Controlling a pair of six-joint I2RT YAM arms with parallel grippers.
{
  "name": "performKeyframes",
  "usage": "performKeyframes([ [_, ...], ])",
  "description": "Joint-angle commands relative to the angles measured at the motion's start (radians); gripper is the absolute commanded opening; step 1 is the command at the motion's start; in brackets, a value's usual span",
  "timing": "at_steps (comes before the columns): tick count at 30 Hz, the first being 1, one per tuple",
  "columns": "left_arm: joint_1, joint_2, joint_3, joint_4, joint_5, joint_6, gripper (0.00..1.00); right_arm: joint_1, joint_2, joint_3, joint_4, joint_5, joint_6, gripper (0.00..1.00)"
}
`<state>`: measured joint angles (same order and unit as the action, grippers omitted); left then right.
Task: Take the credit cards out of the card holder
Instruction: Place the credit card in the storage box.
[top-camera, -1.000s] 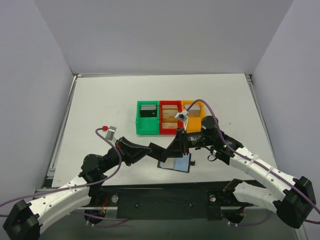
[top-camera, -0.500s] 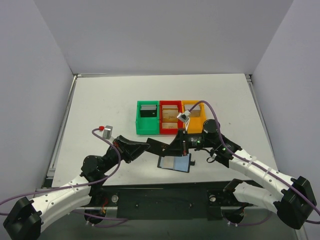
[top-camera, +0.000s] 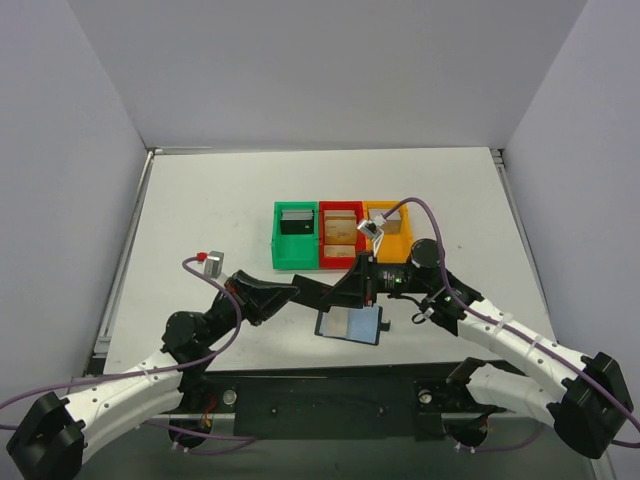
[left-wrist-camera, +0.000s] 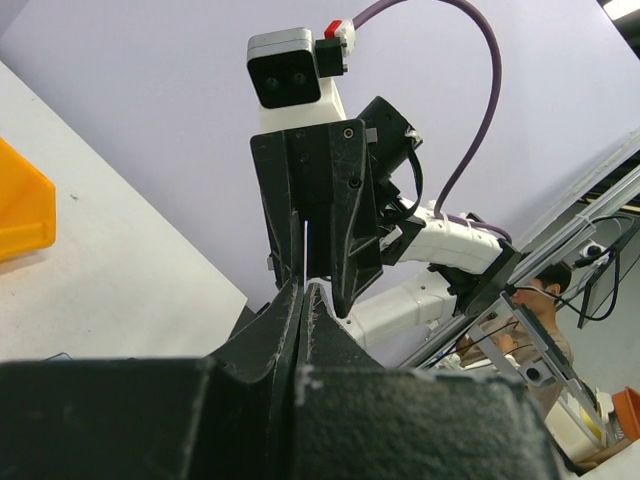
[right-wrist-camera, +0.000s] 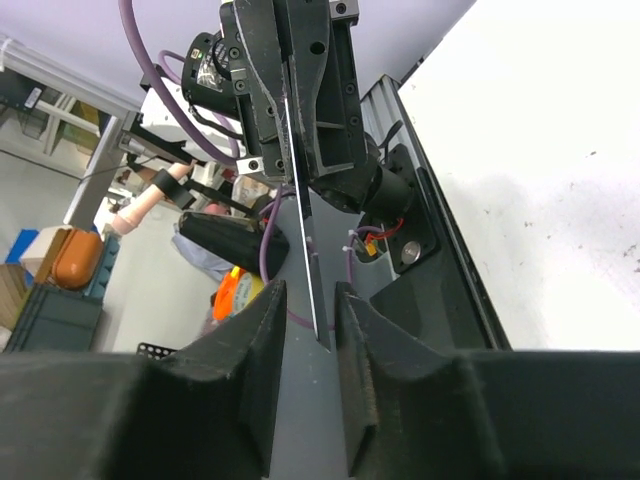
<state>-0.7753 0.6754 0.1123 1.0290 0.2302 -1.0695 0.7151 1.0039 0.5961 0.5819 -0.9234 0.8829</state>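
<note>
- Looking down from the overhead camera, I found the card holder (top-camera: 352, 326) lying flat on the table (top-camera: 200, 210). It sat near the front edge, on my side of the red bin (top-camera: 342, 240), with a pale blue panel facing up.
- Both arms met tip to tip right above the holder.
- On the left wrist view, my left gripper (left-wrist-camera: 305, 292) had its jaws pressed together. From the opposite camera they were pinching the far end of a thin dark sheet (right-wrist-camera: 307, 240) that I saw edge-on.
- I could not tell whether that sheet was a flap of the holder or a card.
- My right gripper (right-wrist-camera: 308, 295) had its jaws parted, one finger on each side of the sheet. A sliver of gap showed on both sides.
- A green bin (top-camera: 296, 240) and an orange bin (top-camera: 399, 247) flanked the red one, the three touching in a row beyond the holder.
</note>
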Motion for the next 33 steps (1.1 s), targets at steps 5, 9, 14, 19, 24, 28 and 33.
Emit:
performKeyframes([
  [5,0.002,0.007,0.01,0.057,0.004,-0.003,0.0,0.02,-0.001,-0.004,0.096,-0.015,0.007,0.0],
  [9,0.007,-0.006,0.038,0.002,0.029,0.003,0.27,0.017,-0.008,0.011,0.009,-0.048,-0.034,0.0],
  [14,0.066,-0.132,0.231,-0.586,0.028,0.186,0.64,-0.032,-0.106,0.076,-0.314,-0.046,-0.217,0.0],
  [19,0.183,-0.102,0.473,-0.907,0.061,0.362,0.7,-0.072,-0.174,0.099,-0.526,-0.035,-0.349,0.0],
  [24,0.248,0.108,0.745,-1.2,0.349,0.558,0.83,-0.059,-0.174,0.163,-0.778,0.029,-0.518,0.0],
  [28,0.246,0.246,0.825,-1.182,0.674,0.592,0.81,0.023,-0.177,0.194,-0.878,0.138,-0.631,0.0],
  [33,0.205,0.305,0.886,-1.268,0.843,0.69,0.68,0.052,-0.209,0.234,-0.987,0.163,-0.756,0.0],
])
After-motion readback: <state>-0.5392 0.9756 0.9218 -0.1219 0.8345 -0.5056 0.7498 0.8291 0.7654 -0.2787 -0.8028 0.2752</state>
